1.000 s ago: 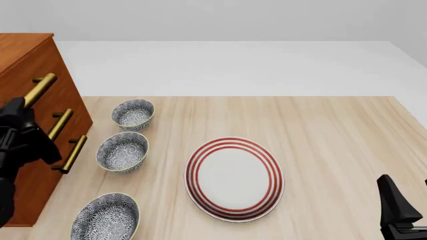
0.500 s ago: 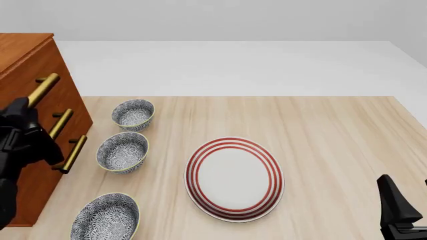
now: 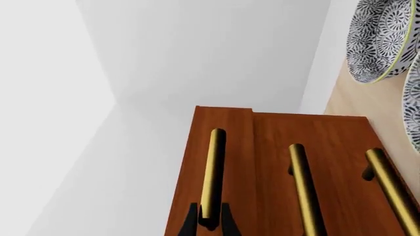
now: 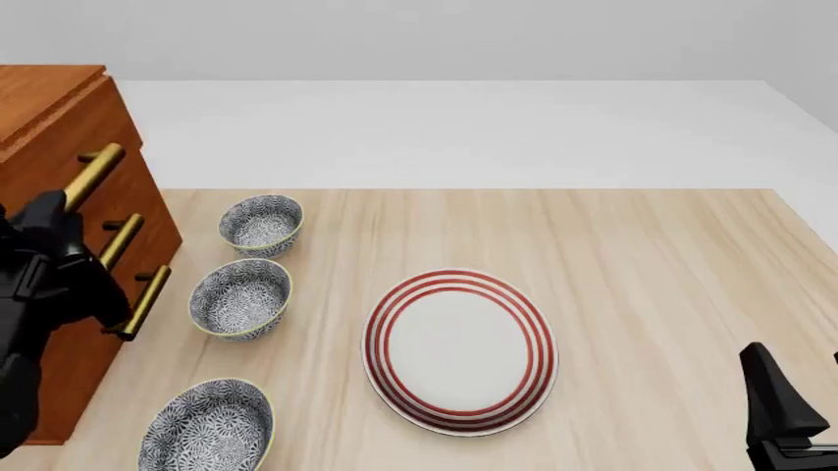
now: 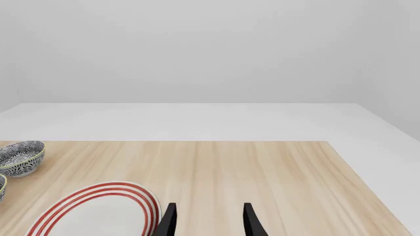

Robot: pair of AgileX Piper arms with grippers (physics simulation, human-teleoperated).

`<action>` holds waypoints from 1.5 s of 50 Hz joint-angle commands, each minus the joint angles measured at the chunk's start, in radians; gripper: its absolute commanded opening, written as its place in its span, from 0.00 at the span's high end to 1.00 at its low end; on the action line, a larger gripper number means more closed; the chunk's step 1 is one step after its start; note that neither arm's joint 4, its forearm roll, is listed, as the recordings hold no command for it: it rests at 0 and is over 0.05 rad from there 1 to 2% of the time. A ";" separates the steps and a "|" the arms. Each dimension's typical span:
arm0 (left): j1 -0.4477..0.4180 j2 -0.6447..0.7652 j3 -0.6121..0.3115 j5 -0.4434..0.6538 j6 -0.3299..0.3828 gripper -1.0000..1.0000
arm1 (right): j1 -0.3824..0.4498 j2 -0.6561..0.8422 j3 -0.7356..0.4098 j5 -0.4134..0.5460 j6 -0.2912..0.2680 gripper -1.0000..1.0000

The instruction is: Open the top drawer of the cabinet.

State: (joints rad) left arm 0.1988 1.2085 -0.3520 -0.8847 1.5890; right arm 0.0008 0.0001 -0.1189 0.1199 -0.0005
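Reddish-brown, the cabinet (image 4: 112, 196) stood at the table's (image 4: 629, 255) far left, and its top drawer (image 4: 81, 116) had slid out slightly since a second earlier, now proud of the two below. The left gripper (image 3: 210, 222) was closed on the brass handle (image 3: 212, 172), so the pull looked underway. Three patterned bowls (image 4: 241, 296) sat just beside the cabinet, near the drawer's path. Further right lay a red-ringed plate (image 4: 460, 350); the right gripper (image 5: 207, 221) hung open, empty, well apart.

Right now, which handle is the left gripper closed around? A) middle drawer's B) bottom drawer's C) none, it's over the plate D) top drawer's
D: in the left wrist view the left gripper has a finger on each side of the top drawer's brass bar.
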 commanded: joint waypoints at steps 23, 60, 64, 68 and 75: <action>-0.083 -0.038 0.032 -0.001 0.039 1.00 | 0.000 0.000 0.000 0.000 0.000 0.00; -0.131 -0.071 0.025 0.019 0.052 1.00 | 0.000 0.000 0.000 0.000 0.000 0.00; -0.134 -0.073 0.028 0.018 0.051 1.00 | 0.000 0.000 0.000 0.000 0.000 0.00; -0.137 -0.078 0.028 0.025 0.049 1.00 | 0.000 0.000 0.000 0.000 0.000 0.00; -0.134 -0.074 0.028 0.024 0.045 1.00 | 0.000 0.000 0.000 0.000 0.000 0.00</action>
State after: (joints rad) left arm 0.0605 1.1605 -0.3346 -0.8502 1.6259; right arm 0.0008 0.0001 -0.1189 0.1199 -0.0005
